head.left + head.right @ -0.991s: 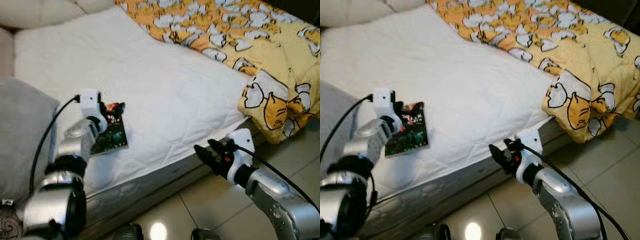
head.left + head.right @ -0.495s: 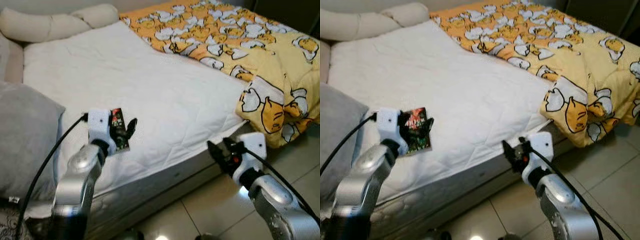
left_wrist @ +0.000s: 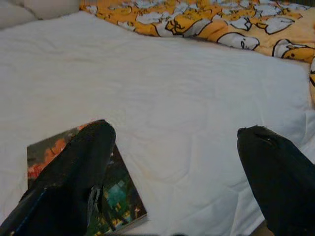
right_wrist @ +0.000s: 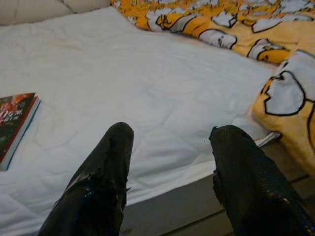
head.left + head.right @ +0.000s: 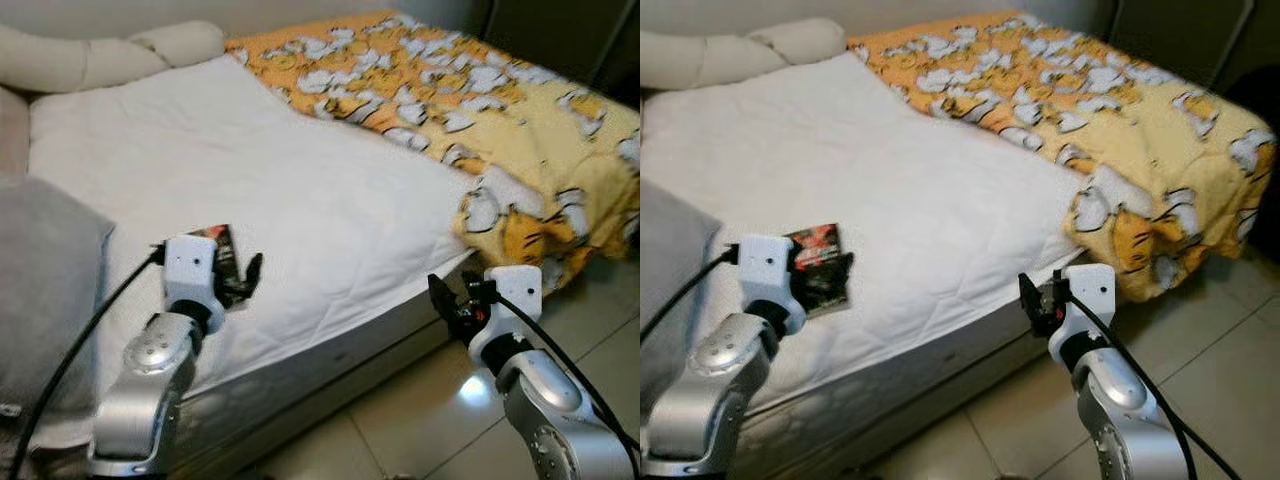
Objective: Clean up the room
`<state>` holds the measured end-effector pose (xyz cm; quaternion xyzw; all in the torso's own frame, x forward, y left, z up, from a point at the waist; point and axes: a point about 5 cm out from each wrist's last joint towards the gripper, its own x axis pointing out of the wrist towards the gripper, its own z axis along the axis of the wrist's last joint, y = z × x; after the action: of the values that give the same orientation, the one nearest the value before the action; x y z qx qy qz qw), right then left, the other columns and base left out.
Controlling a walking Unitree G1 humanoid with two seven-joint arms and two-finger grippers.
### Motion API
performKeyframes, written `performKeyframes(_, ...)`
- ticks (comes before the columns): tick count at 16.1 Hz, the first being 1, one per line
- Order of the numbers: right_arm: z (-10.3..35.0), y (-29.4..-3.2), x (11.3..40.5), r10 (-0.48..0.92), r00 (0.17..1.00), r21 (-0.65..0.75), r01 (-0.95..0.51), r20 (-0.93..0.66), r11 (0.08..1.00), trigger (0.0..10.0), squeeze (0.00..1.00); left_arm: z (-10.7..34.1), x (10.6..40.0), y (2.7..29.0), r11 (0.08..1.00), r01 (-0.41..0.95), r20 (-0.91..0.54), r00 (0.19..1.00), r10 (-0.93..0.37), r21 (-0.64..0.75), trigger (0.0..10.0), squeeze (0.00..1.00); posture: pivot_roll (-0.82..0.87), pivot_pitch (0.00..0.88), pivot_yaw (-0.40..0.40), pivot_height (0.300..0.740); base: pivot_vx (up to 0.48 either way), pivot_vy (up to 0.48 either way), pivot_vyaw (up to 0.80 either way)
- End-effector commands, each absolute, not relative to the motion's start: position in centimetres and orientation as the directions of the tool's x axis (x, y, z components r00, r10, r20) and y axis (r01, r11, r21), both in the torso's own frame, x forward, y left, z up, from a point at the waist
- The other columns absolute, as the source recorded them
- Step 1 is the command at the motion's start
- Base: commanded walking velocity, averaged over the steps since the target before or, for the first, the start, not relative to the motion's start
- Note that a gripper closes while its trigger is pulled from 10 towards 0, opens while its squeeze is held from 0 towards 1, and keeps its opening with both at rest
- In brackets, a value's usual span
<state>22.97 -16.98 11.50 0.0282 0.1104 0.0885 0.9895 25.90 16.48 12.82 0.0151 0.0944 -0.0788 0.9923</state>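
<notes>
Left eye view: a book (image 5: 222, 262) lies flat on the white bed (image 5: 330, 190) near its front edge, the left tool (image 5: 240, 280) just above it. Left wrist view: that tool's fingers (image 3: 74, 182) are spread, one overlapping the book, perhaps not touching. Right wrist view: the right tool (image 4: 170, 147) hangs spread off the mattress edge, beside the duck-print blanket (image 4: 275, 54)

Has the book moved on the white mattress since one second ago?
No. The book lies near the mattress front edge as before; the camera moved.
</notes>
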Motion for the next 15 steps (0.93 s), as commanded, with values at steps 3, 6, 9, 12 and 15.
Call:
performKeyframes(3,11.9,-17.4,23.2,0.163,0.967,0.054,-0.155,-0.197,0.986,10.0,0.00,13.0,25.8,16.1,0.986,0.168,-0.186,0.969,-0.163,0.015,10.0,0.00,-0.09,0.000,0.058,0.740,0.000,-0.454,0.00)
performKeyframes(6,11.9,-17.4,23.2,0.163,0.967,0.054,-0.155,-0.197,0.986,10.0,0.00,13.0,25.8,16.1,0.986,0.168,-0.186,0.969,-0.163,0.015,10.0,0.00,-0.09,0.000,0.058,0.740,0.000,-0.454,0.00)
performKeyframes(9,11.9,-17.4,23.2,0.163,0.967,0.054,-0.155,-0.197,0.986,10.0,0.00,13.0,25.8,16.1,0.986,0.168,-0.186,0.969,-0.163,0.015,10.0,0.00,-0.09,0.000,0.058,0.740,0.000,-0.454,0.00)
performKeyframes(12,11.9,-17.4,23.2,0.163,0.967,0.054,-0.155,-0.197,0.986,10.0,0.00,13.0,25.8,16.1,0.986,0.168,-0.186,0.969,-0.163,0.015,10.0,0.00,-0.09,0.000,0.058,0.740,0.000,-0.454,0.00)
performKeyframes(15,11.5,-17.7,24.4,0.151,0.967,0.028,-0.149,-0.206,0.988,10.0,0.00,13.0,25.6,16.8,0.991,0.124,-0.219,0.969,-0.112,0.041,10.0,0.00,-0.08,0.000,0.048,0.740,0.000,-0.311,0.00)
